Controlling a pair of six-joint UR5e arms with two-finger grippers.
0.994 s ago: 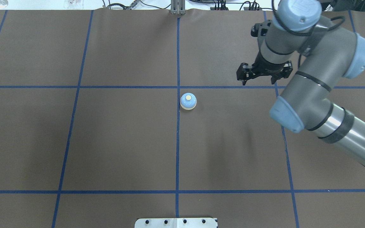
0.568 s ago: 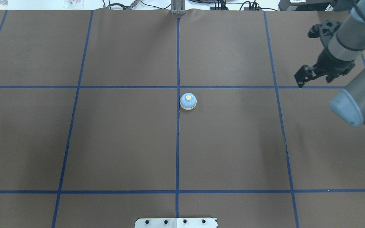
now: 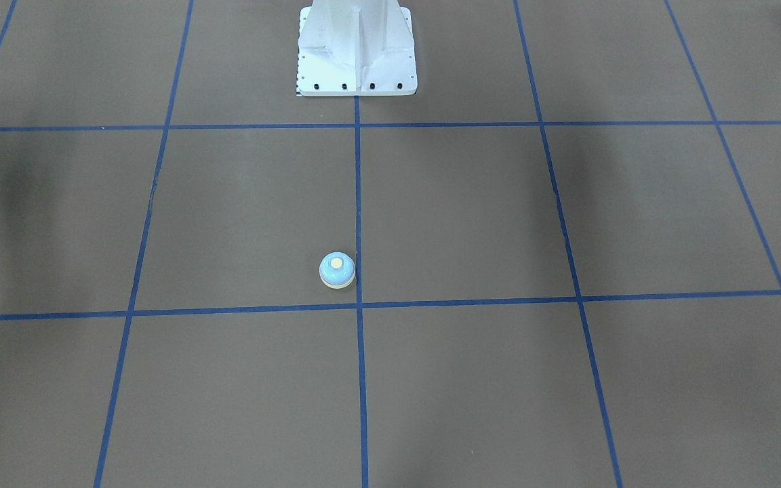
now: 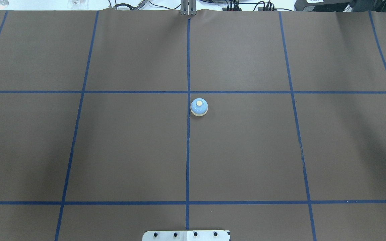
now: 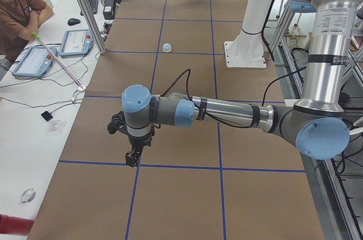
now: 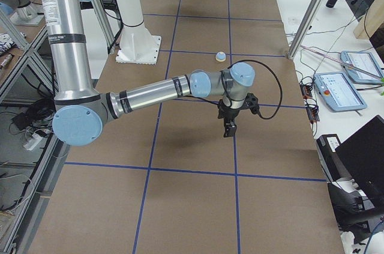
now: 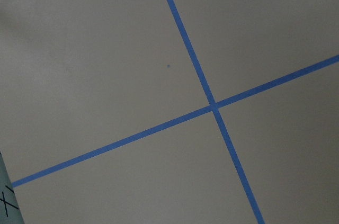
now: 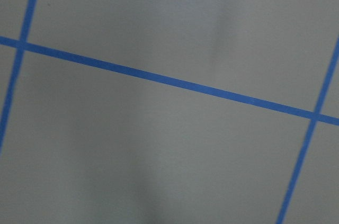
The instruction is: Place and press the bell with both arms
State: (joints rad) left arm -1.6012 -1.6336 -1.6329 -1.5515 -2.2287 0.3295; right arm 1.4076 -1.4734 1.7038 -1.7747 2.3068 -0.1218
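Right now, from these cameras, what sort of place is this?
Most likely a robotics lab recording rig: a left arm and right arm reach over a table gridded with blue tape, beside a white pedestal, and an operator sits by a control pendant.

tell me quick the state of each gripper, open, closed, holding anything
Left black two-finger gripper: open; not holding the small light-blue dome bell.
Right black two-finger gripper: open too; the bell stands alone.
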